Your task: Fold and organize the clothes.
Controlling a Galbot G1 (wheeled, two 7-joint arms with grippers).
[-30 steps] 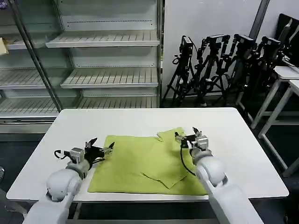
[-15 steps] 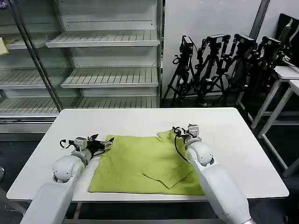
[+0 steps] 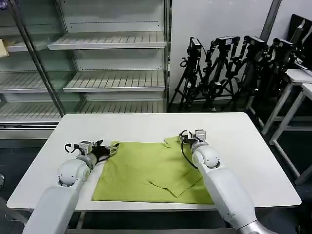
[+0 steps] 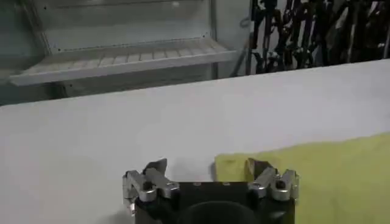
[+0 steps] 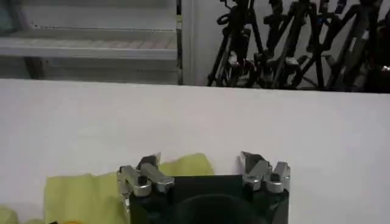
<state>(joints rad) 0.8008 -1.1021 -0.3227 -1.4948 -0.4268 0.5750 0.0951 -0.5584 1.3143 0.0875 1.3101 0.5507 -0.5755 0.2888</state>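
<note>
Head view: the lime T-shirt (image 3: 146,170) is spread flat on the white table (image 3: 243,146), reaching its near edge, with one flap folded over on the right. The left gripper (image 3: 108,150) is held at the shirt's far left corner, fingers spread wide. The right gripper (image 3: 191,136) is poised at the far right corner, over the sleeve.

Left wrist view: the left gripper (image 4: 210,173) is seen open wide, empty, straddling the shirt's (image 4: 317,176) corner.

Right wrist view: the right gripper (image 5: 201,167) is seen open wide, the sleeve tip (image 5: 183,165) lying between its fingers.
</note>
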